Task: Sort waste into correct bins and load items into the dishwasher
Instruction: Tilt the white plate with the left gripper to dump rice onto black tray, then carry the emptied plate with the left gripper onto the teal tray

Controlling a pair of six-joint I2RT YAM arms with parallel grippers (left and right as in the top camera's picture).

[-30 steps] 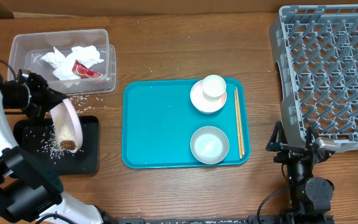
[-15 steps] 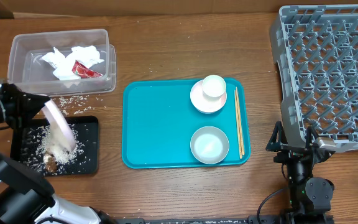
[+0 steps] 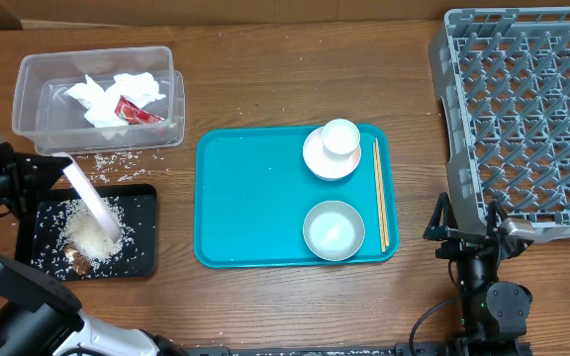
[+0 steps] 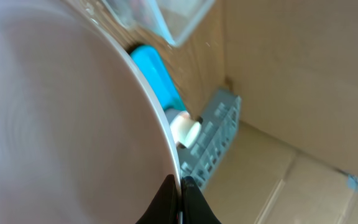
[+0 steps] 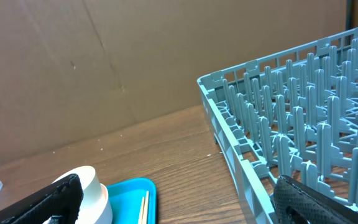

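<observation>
The round white plate (image 3: 91, 201) has been tipped steeper, rice (image 3: 89, 235) shed into the black tray (image 3: 142, 252) at the counter's (image 3: 265, 89) left edge. Pinched by the left gripper (image 3: 40, 176), it is best held tilted until cleared; the right gripper (image 3: 466, 225) is spread empty.

1 camera hangs above and looks straight down on the whole table (image 3: 285, 89). The left wrist camera is tilted, very close to the white plate (image 4: 61, 124). The right wrist camera looks low and level across the wood. All 3 views share the grey rack (image 3: 522, 109) and the teal tray (image 3: 255, 208).
</observation>
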